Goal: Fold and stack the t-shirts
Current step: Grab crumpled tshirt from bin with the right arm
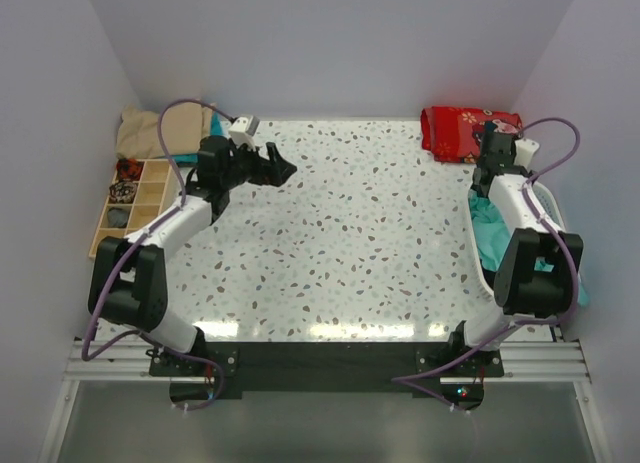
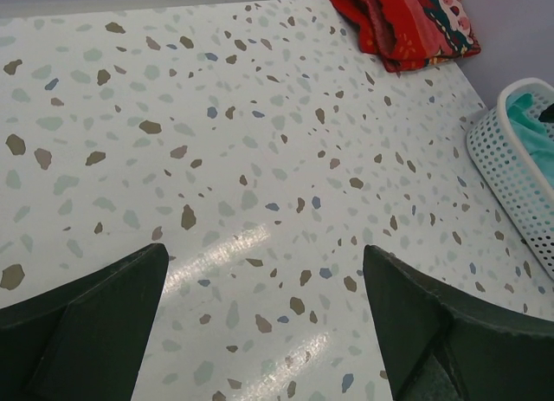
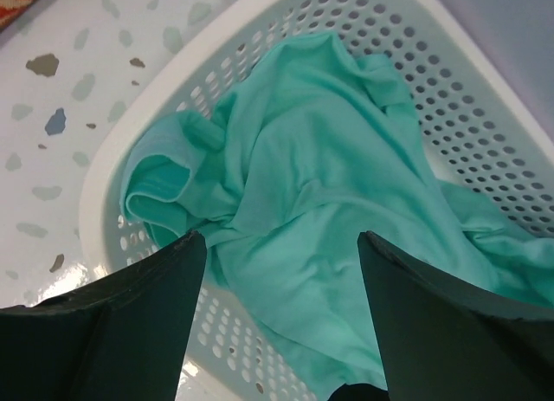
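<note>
Right gripper [image 3: 279,241] hovers, jaws wide, over the teal t-shirt [image 3: 303,158] crumpled in the laundry basket [image 3: 485,98] at the right edge of the worktop [image 1: 350,233]. Left gripper [image 2: 264,254] gapes wide, empty.

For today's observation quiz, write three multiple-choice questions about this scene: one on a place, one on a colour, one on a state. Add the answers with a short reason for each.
1. Where does the teal t-shirt lie?
A. on the floor
B. in the white basket
C. in the wooden tray

2. What colour is the cloth at the far right corner of the table?
A. red, patterned
B. black
C. yellow

3. How do the left fingers stand?
A. shut on a shirt
B. shut on nothing
C. open, holding nothing

Answers:
1 B: the right wrist view shows it crumpled inside the holed walls.
2 A: the top view shows red fabric with a print.
3 C: the left wrist view shows them wide apart above bare table.
</note>
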Available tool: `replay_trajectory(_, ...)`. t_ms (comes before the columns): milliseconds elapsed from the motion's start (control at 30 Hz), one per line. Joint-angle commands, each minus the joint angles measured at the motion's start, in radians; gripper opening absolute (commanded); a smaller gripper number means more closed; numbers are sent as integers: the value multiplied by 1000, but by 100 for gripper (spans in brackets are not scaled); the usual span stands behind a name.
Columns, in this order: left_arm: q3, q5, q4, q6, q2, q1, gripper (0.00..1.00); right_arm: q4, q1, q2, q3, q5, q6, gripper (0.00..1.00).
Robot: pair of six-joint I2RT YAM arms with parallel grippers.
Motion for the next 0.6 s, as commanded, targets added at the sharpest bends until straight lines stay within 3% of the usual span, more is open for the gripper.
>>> replay_trajectory(0,35,29,38,8,12,-4,100,96,-9,10,-34,-122,32,75)
replay_trajectory(300,40,13,28,17,18,-4,100,110,-21,121,-13,-180,40,71)
replay_trajectory(467,44,10,27,22,34,-4,100,113,-35,171,4,-183,38,61)
replay_trajectory(567,53,7,18,26,43,-4,100,119,-47,196,16,-187,31,48)
